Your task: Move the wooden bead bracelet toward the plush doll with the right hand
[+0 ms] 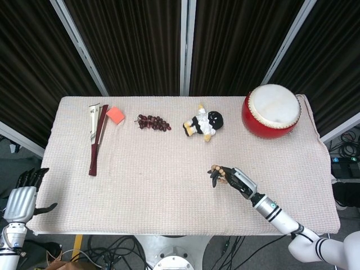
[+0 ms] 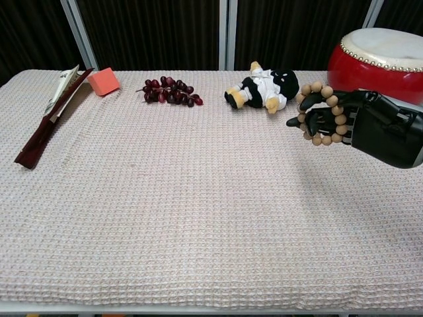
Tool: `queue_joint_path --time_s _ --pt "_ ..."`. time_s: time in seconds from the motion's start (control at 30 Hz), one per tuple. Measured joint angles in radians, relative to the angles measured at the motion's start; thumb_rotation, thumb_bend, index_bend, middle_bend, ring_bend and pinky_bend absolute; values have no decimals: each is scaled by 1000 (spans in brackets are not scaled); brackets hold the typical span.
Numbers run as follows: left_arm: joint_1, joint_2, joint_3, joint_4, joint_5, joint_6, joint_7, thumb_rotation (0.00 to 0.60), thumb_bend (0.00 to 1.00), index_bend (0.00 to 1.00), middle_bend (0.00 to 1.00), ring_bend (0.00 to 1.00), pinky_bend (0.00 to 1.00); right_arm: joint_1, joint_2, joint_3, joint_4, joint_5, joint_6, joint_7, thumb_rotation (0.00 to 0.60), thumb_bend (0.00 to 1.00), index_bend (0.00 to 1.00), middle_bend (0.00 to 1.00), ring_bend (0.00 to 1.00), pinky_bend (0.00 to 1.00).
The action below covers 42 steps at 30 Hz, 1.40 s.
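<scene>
My right hand holds the wooden bead bracelet, its light round beads looped around the dark fingers, above the cloth at the right of the table. The plush doll, black and white with tan feet, lies on its side farther back, left of the hand and apart from it. My left hand hangs off the table's left front corner with fingers apart and nothing in it.
A red drum stands at the back right, close behind my right hand. A bunch of dark grapes, an orange block and a folded fan lie along the back left of the cloth-covered table.
</scene>
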Motion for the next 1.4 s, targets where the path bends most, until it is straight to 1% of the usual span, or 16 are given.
queue_joint_path --time_s 0.1,0.27,0.37,0.5,0.6,0.77,0.83,0.93,1.03,1.17,1.4 --pt "1 -1 1 1 0 1 -3 600 0 109 102 0 14 -3 2 -1 -1 -2 9 -11 250 982 429 560 208 0" --pt "2 -5 1 9 2 2 -10 600 0 109 102 0 14 -10 7 -2 -3 -2 19 -18 255 980 439 565 211 0" --pt "3 -5 1 9 2 2 -10 600 0 109 103 0 14 -14 10 -5 -4 -3 27 -22 278 979 460 577 221 0" --pt "3 -6 1 11 2 4 -12 600 0 109 102 0 14 -19 14 -8 -3 -5 33 -36 286 981 476 584 226 0" --pt "4 -6 2 12 4 5 -13 600 0 109 102 0 14 -23 19 -10 -2 -6 38 -45 294 998 478 584 227 0" --pt "4 -6 2 12 5 6 -15 600 0 109 103 0 14 -27 24 -11 1 -8 44 -51 308 1000 478 582 227 0" --pt "4 -7 1 12 5 6 -13 600 0 109 102 0 14 -27 28 -12 2 -10 47 -52 326 1000 478 578 227 0" --pt "4 -7 1 12 5 7 -13 600 0 109 102 0 14 -27 33 -14 4 -14 49 -51 369 1000 478 571 227 0" --pt "3 -7 1 11 6 6 -11 600 0 109 102 0 14 -27 37 -15 6 -17 53 -47 394 1000 479 567 227 0" --pt "3 -6 1 10 7 7 -10 600 0 109 102 0 14 -27 40 -19 10 -24 60 -41 493 1000 484 562 226 0" --pt "2 -7 2 10 8 5 -8 600 0 110 102 0 14 -24 50 -21 16 -30 67 -29 573 1000 447 553 218 0"
